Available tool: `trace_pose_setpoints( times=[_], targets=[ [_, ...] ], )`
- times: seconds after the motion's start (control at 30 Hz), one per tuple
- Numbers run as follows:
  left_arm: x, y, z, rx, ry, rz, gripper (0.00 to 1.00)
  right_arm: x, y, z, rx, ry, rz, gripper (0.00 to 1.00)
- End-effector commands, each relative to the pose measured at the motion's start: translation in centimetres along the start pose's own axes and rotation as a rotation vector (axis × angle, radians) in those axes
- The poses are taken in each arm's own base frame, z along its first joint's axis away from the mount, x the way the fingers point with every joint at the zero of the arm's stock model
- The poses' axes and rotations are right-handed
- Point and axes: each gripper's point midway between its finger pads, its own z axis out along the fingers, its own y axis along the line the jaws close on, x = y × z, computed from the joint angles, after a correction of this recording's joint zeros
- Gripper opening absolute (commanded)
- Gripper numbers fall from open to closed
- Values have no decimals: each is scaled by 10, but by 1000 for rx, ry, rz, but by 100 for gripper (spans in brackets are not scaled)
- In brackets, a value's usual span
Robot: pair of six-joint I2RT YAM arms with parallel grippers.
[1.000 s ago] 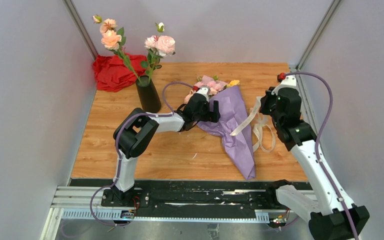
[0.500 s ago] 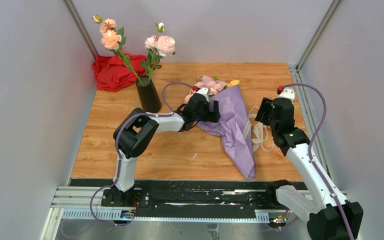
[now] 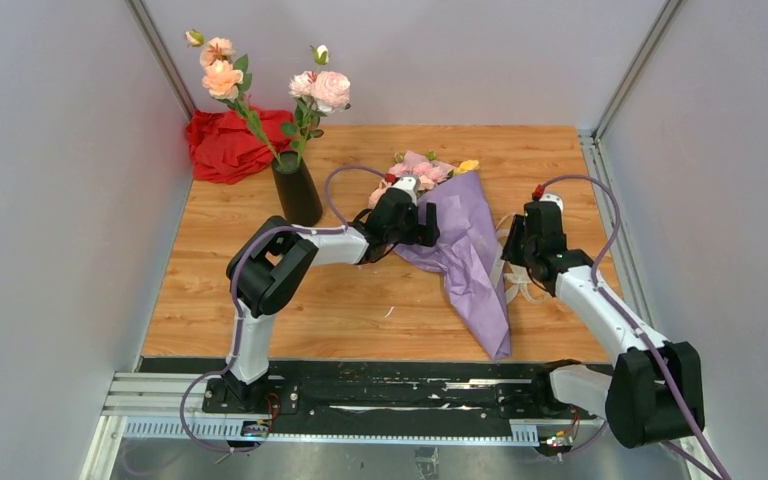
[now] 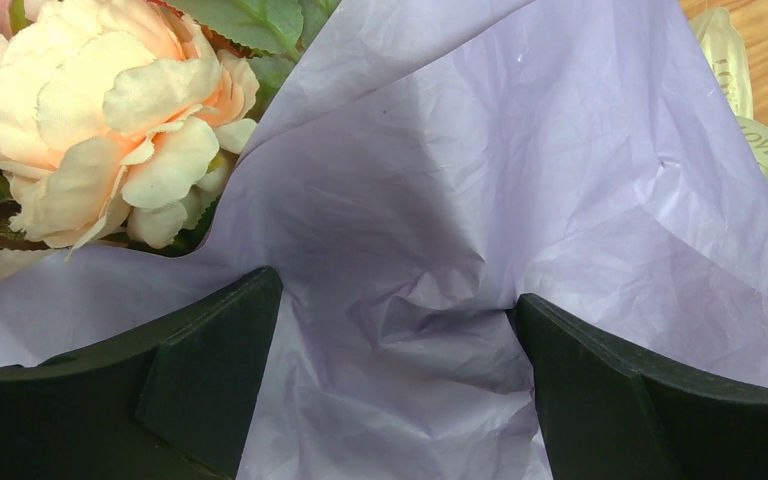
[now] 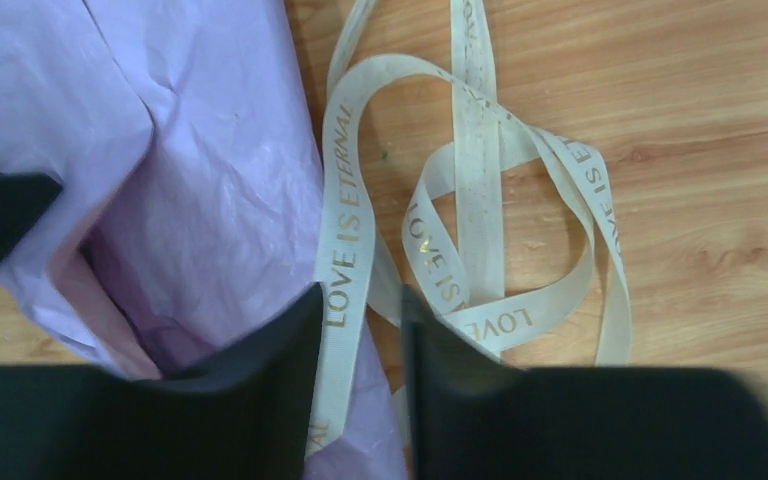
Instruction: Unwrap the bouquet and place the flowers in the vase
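On the desk (image 3: 260,300) the bouquet (image 3: 470,250) lay wrapped, flowers (image 3: 425,170) at its far end, right of the black vase (image 3: 297,190). We saw the left fingers (image 4: 210,370) spread wide against the bouquet's upper half, the right fingers (image 5: 260,400) partly apart astride a strand of loose cream ribbon (image 5: 480,200).

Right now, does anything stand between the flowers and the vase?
Yes. The purple paper wraps the flowers, with the left tool open over it. The vase already holds two tall stems. Only the arm's cable arches over the wood between them.
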Motion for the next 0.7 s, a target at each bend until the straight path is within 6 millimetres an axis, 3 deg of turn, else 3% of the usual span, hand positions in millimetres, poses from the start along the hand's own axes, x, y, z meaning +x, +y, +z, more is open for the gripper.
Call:
trace_pose_setpoints(
  times=[0.0, 0.03, 0.07, 0.1, 0.33, 0.67],
  targets=[
    [9, 9, -6, -22, 34, 14, 100, 25, 2, 11, -45, 61, 103, 25],
    [9, 9, -6, -22, 34, 13, 100, 30, 2, 13, -48, 70, 110, 18],
    [9, 9, -7, -22, 33, 13, 100, 35, 1, 15, -50, 78, 120, 4],
    [8, 9, -7, -21, 32, 13, 100, 40, 1, 17, -53, 89, 130, 0],
    [9, 10, -7, -20, 35, 11, 100, 69, 1, 27, -80, 157, 175, 0],
    [9, 10, -7, -18, 36, 11, 100, 75, -28, 46, 24, 192, 239, 0]
  ],
)
